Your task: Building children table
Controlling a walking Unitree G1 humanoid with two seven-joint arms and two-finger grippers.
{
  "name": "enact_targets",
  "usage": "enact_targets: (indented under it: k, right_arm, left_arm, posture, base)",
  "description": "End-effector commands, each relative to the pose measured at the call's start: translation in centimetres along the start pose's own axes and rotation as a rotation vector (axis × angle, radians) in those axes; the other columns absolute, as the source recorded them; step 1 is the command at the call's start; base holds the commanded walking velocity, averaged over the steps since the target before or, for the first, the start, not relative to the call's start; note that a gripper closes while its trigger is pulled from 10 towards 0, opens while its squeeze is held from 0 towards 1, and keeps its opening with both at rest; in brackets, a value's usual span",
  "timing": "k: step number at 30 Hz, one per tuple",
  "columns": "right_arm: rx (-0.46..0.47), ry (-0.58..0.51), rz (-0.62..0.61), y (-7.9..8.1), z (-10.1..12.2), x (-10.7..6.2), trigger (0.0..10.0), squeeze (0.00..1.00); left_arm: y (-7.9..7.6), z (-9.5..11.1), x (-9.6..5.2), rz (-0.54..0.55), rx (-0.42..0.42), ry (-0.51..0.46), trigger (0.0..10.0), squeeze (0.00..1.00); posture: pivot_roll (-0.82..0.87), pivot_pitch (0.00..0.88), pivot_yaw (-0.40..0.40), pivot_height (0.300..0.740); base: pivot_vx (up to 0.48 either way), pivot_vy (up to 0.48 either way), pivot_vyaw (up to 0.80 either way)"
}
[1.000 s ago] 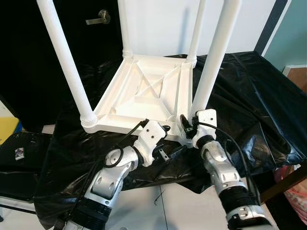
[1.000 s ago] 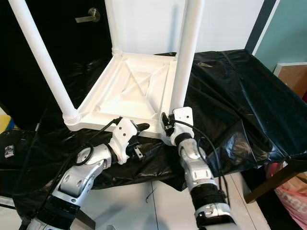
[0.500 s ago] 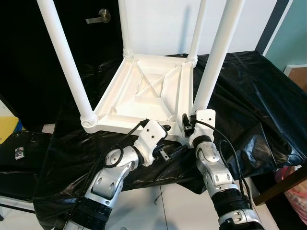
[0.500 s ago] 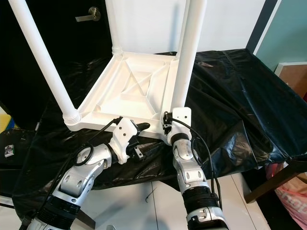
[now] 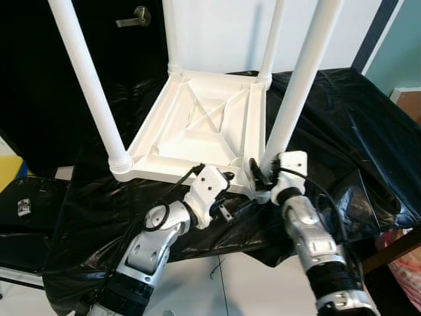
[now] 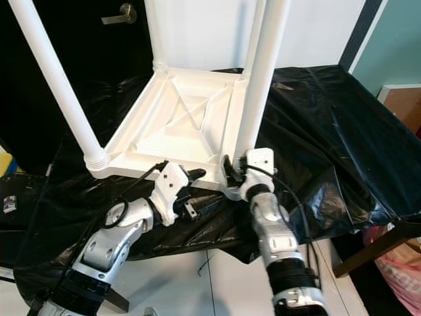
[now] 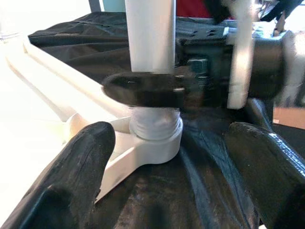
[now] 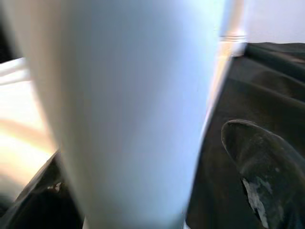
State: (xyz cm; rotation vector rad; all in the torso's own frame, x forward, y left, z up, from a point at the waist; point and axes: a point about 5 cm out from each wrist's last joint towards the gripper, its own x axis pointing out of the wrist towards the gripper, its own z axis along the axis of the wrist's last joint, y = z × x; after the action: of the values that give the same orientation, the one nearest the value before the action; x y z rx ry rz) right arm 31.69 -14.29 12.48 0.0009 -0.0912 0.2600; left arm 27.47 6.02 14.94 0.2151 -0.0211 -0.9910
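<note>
A white children's table point(image 5: 197, 125) lies upside down on a black plastic sheet point(image 5: 342, 118), with its legs pointing up. My right gripper point(image 5: 258, 175) is open around the near right leg point(image 5: 296, 85), just above its threaded base. The right wrist view has that leg point(image 8: 128, 105) between the fingers point(image 8: 262, 162). My left gripper point(image 5: 231, 195) hovers open beside the tabletop's front edge, apart from the leg. In the left wrist view its fingers point(image 7: 71, 181) stand wide apart before the leg's socket point(image 7: 155, 138).
The sheet-covered surface ends just in front of the tabletop, with white floor point(image 5: 217, 283) below my arms. A dark door with a lever handle point(image 5: 135, 14) stands behind at the left. A low black bench point(image 5: 26, 210) sits at the left.
My right forearm swung left and then back right while the gripper stayed around the leg's base, and the leg's top leans slightly further right. The left arm has held still.
</note>
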Motion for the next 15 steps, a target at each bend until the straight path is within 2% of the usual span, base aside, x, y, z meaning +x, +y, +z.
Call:
enact_targets:
  k: [1,3,4,8,12,14,15]
  right_arm:
    - [0.005,0.014,0.131,-0.4,-0.1,-0.4,10.0,1.00]
    - [0.005,0.014,0.131,-0.4,-0.1,-0.4,10.0,1.00]
    - [-0.012,0.042,0.239,-0.9,-0.3,-0.5,10.0,0.00]
    - [-0.064,0.058,0.326,-1.3,-0.4,-0.3,10.0,0.00]
    - [-0.106,0.099,0.431,-1.7,-0.4,0.5,10.0,0.00]
    - [-0.106,0.099,0.431,-1.7,-0.4,0.5,10.0,0.00]
    - [-0.120,0.111,0.450,-1.8,-0.3,1.1,10.0,0.00]
  left_arm:
    - [0.4,-0.1,-0.3,0.027,0.015,0.009,10.0,0.00]
    - [0.4,-0.1,-0.3,0.027,0.015,0.009,10.0,0.00]
    - [0.5,0.1,-0.3,0.018,0.020,0.012,10.0,0.00]
    - [0.5,0.1,-0.3,0.008,0.026,0.014,10.0,0.00]
    - [0.5,0.3,-0.3,-0.010,0.032,0.016,10.0,0.00]
    - [0.5,0.3,-0.3,-0.010,0.032,0.016,10.0,0.00]
    - [0.5,0.4,-0.3,-0.016,0.035,0.017,10.0,0.00]
  posture:
    - [0.01,0.000,-0.049,0.740]
    - [0.01,0.000,-0.049,0.740]
    - [0.00,0.005,-0.041,0.740]
    - [0.00,0.011,-0.035,0.740]
    - [0.00,0.025,-0.017,0.740]
    - [0.00,0.025,-0.017,0.740]
    - [0.01,0.026,-0.013,0.740]
  base:
    - [0.000,0.000,0.00]
    - [0.000,0.000,0.00]
    - [0.000,0.000,0.00]
    - [0.000,0.000,0.00]
    - [0.000,0.000,0.00]
    - [0.000,0.000,0.00]
    - [0.000,0.000,0.00]
